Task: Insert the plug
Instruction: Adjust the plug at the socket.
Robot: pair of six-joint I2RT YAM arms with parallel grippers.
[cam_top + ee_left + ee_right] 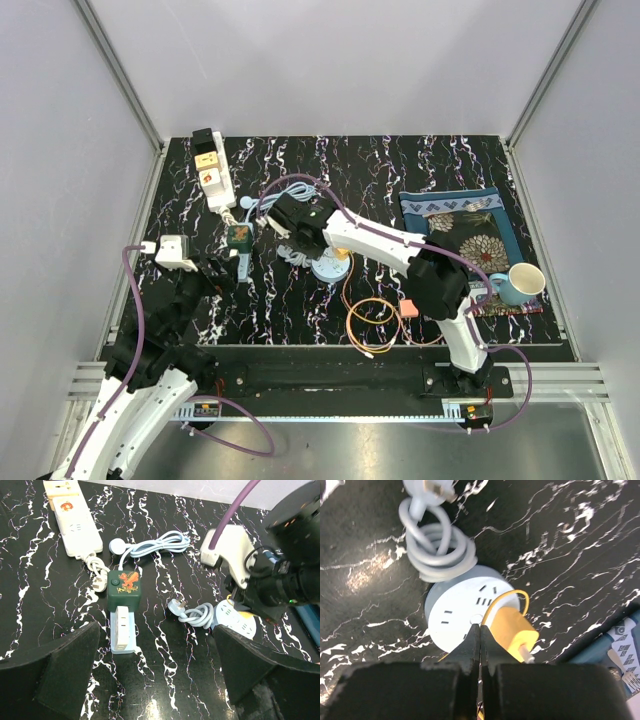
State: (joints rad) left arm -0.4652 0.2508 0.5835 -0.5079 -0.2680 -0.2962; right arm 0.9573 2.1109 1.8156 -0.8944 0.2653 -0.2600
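Left to right. The left hand (pixel 157 650) hung released over the black marbled desk (pixel 400 170), its fingers spread wide with nothing between them. At the far left of the desk lay a white power strip (pixel 67 515). Nearer the middle sat a green cube adapter (pixel 125 584), touching a small white socket block (pixel 121 630) just in front of it. A pale blue cable (pixel 155 544) lay looped behind the cube. A coiled grey cord (pixel 437 545) with a bare plug lay against the round white socket (pixel 465 612). The right hand (pixel 480 642) hung above that socket, clenched, fingers pressed flat together. Its tips stood just beside the yellow plug (pixel 512 630). Whether they pinched its thin yellow lead could not be told. The plug lay tilted on the socket's right rim, one prong exposed, not inserted. An orange cable loop (pixel 375 320) lay near the desk's front edge. At the far right a mug (pixel 520 283) stood on a patterned mat (pixel 470 215).
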